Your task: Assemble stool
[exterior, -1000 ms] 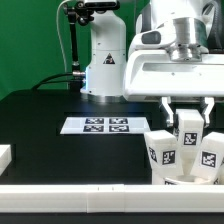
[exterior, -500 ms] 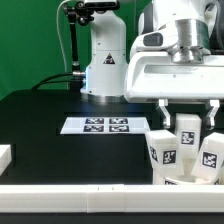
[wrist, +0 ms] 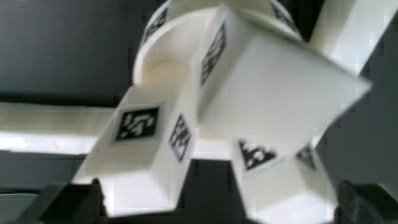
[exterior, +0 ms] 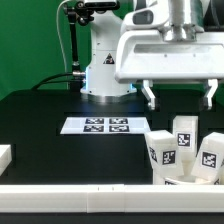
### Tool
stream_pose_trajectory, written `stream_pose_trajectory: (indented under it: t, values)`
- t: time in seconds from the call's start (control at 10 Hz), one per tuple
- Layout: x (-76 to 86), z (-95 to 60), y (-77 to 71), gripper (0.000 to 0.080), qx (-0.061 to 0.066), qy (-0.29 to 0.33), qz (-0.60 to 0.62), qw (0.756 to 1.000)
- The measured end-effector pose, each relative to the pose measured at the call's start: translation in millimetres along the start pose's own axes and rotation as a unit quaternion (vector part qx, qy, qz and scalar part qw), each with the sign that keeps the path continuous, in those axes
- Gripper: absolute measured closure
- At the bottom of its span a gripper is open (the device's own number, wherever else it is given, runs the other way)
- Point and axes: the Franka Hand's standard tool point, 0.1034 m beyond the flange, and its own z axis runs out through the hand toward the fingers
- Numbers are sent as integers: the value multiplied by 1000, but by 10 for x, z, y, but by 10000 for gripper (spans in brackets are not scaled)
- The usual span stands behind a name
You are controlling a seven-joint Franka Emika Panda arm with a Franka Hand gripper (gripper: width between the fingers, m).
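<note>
The stool stands upside down at the exterior view's right front. Three chunky white tagged legs (exterior: 162, 149) (exterior: 184, 135) (exterior: 212, 152) stand upright on the round seat disc (exterior: 186, 178), which is partly hidden behind the front rail. My gripper (exterior: 180, 96) is open and empty, raised above the legs and touching none. In the wrist view the legs (wrist: 151, 125) (wrist: 267, 110) fill the blurred picture, and the gripper (wrist: 217, 205) shows only as dark fingers (wrist: 71, 205) at the corners.
The marker board (exterior: 106, 125) lies flat on the black table left of the stool. A white block (exterior: 5, 155) sits at the left edge. A white rail (exterior: 80, 196) runs along the front. The robot base (exterior: 105, 65) stands behind.
My gripper was low, with its fingers on either side of the middle leg. It has risen to just above the legs. The middle leg has shifted slightly.
</note>
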Motion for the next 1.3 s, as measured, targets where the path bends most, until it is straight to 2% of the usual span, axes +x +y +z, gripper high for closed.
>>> stream_pose_trajectory:
  t: [0.2, 0.7, 0.9, 1.0, 1.1, 1.2, 1.3]
  values:
    - [106, -34, 81, 151, 1, -12, 10, 1000]
    - [60, -2, 59, 151, 3, -31, 9, 999]
    - [32, 11, 93, 151, 2, -35, 32, 999]
    - [-59, 50, 80, 151, 4, -80, 55, 995]
    - [-64, 48, 49, 151, 9, -131, 59, 990]
    - [-29, 31, 54, 151, 12, -156, 60, 986]
    - [-59, 26, 58, 151, 13, -180, 61, 982]
